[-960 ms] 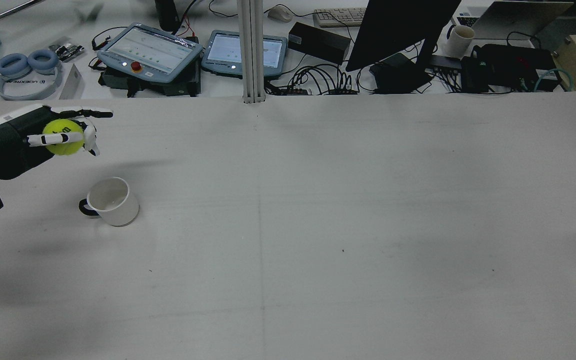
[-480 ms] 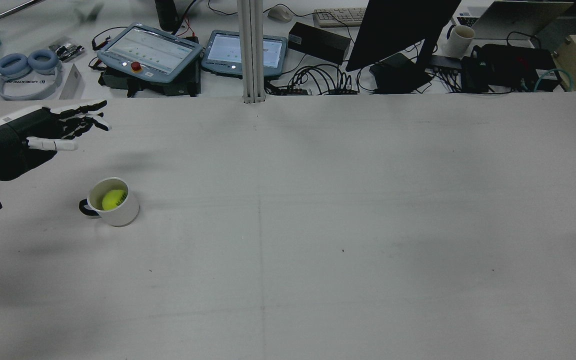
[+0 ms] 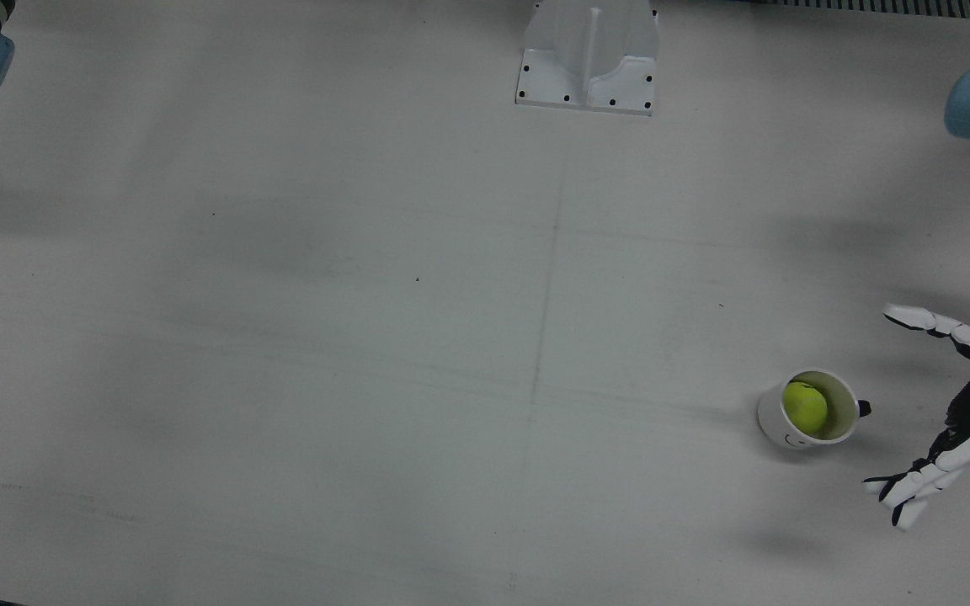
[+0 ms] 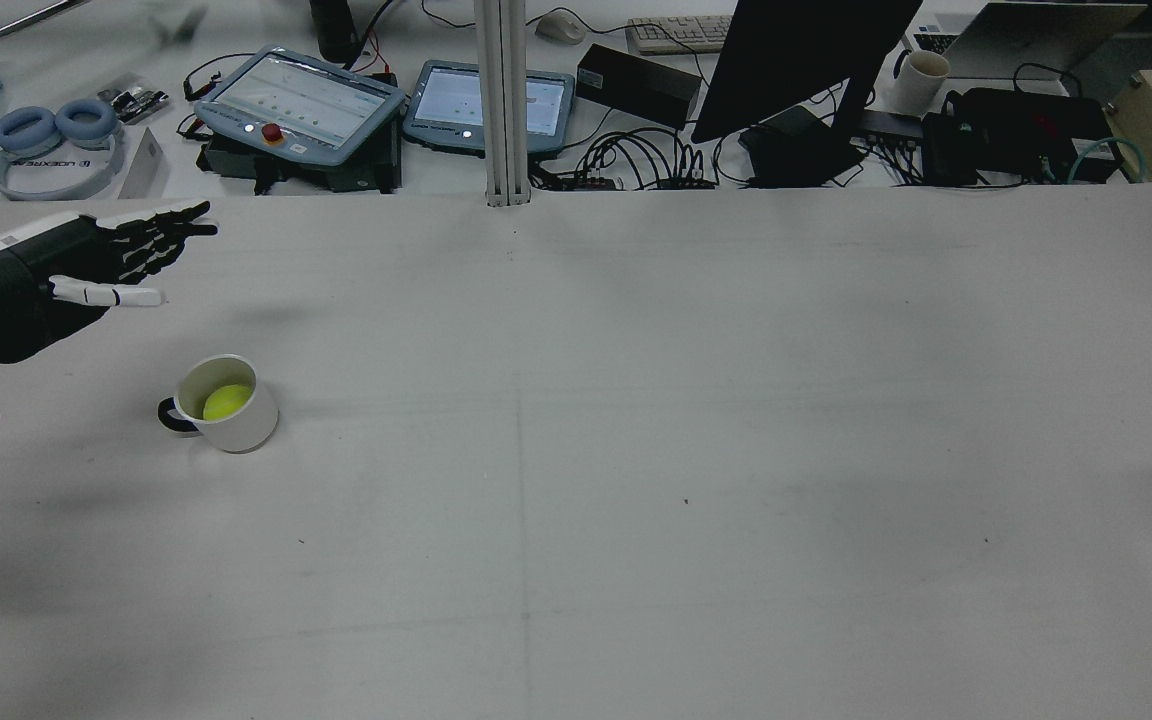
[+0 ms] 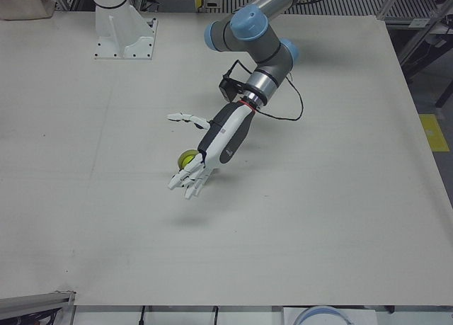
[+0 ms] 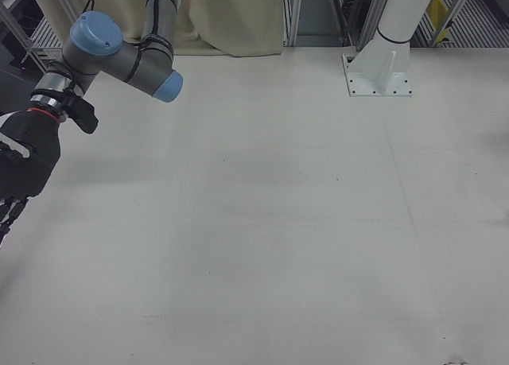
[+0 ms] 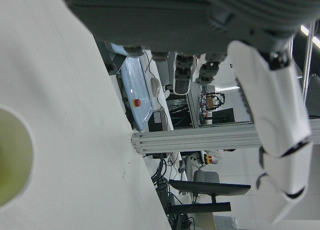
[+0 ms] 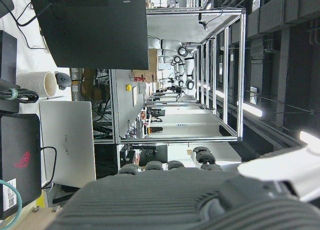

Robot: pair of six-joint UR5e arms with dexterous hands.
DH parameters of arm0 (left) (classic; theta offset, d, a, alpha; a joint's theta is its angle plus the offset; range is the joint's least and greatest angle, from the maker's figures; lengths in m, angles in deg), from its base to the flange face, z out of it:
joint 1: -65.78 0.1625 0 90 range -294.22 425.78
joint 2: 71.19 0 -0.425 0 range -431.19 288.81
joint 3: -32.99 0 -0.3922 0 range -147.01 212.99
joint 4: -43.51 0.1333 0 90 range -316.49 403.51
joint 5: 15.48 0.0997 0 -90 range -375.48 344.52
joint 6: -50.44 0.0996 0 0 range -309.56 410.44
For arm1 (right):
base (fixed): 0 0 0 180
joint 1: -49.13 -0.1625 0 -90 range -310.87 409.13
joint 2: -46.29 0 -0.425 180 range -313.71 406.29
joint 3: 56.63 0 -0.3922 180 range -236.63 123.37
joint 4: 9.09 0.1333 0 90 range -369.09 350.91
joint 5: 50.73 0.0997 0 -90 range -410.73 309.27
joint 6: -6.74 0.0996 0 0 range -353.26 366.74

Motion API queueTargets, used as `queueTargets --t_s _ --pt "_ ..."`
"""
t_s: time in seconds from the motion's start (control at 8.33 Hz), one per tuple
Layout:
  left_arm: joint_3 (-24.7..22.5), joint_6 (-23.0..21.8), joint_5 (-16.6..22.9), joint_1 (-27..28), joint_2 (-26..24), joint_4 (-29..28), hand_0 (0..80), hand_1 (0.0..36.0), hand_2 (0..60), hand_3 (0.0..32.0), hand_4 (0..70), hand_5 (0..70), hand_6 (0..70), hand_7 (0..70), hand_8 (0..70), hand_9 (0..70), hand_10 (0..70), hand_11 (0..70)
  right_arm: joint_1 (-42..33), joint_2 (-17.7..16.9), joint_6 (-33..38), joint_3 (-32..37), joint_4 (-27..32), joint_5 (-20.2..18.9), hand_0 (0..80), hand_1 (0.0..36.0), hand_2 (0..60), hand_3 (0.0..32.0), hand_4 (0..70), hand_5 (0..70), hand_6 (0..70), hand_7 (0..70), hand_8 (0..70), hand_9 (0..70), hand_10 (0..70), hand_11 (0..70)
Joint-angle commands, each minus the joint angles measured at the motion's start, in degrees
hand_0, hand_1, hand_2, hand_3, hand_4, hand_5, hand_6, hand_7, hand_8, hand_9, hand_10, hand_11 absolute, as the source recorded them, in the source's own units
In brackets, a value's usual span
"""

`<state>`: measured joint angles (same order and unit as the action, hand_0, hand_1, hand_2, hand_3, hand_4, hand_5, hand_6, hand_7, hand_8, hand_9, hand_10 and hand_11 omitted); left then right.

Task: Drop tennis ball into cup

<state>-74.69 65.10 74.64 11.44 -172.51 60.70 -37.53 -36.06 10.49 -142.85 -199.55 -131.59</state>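
Note:
The white cup (image 4: 236,425) with a black handle stands upright on the left part of the table. The yellow-green tennis ball (image 4: 227,401) lies inside it, also seen from above as the ball (image 3: 805,406) in the cup (image 3: 775,423). My left hand (image 4: 86,262) hovers open beyond the cup, fingers spread, holding nothing. In the left-front view the left hand (image 5: 212,149) covers most of the cup; only a bit of ball (image 5: 187,157) shows. The cup's rim (image 7: 20,160) sits at the left hand view's edge. My right hand (image 6: 22,170) hangs at the table's right side, fingers apart, empty.
Beyond the table's far edge lie two teach pendants (image 4: 301,100), headphones (image 4: 51,140), a monitor (image 4: 796,60) and cables. An aluminium post (image 4: 502,100) rises at the middle of that edge. A white pedestal base (image 3: 588,55) stands at the table's robot side.
One second ago my left hand held the ball above the cup. It opened, the ball dropped into the cup and now rests there. The hand has hardly shifted.

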Motion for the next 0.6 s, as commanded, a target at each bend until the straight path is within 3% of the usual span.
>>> queueTargets --t_s 0.0,0.24,0.36,0.48 --pt "-2.71 -0.68 0.06 -4.86 -1.32 2.75 47.8 19.7 20.0 0.0 18.8 1.3 2.6 24.7 0.0 3.5 0.0 0.0 0.00 0.00 0.03 0.00 0.00 -0.08 0.0 0.0 0.0 0.0 0.0 0.0 0.0 0.0 0.0 0.0 0.0 0.0" --pt "-1.58 -0.24 0.41 -14.08 -3.35 4.78 52.5 24.6 12.6 0.0 8.7 2.1 1.2 17.8 0.0 2.1 0.0 0.0 0.00 0.00 -0.06 0.00 0.00 0.00 0.0 0.0 0.0 0.0 0.0 0.0 0.0 0.0 0.0 0.0 0.0 0.0" --pt "0.00 0.02 1.02 -18.65 -3.35 4.52 51.8 25.4 13.1 0.0 0.1 1.8 0.2 10.8 0.0 0.7 0.0 0.0 0.00 0.00 -0.06 0.00 0.00 -0.08 0.0 0.0 0.0 0.0 0.0 0.0 0.0 0.0 0.0 0.0 0.0 0.0" --pt "1.32 0.20 1.11 -22.70 -3.01 3.99 50.0 25.2 17.0 0.0 0.0 1.4 0.0 6.3 0.0 0.0 0.0 0.0 0.00 0.00 0.03 0.00 0.00 -0.08 0.0 0.0 0.0 0.0 0.0 0.0 0.0 0.0 0.0 0.0 0.0 0.0"
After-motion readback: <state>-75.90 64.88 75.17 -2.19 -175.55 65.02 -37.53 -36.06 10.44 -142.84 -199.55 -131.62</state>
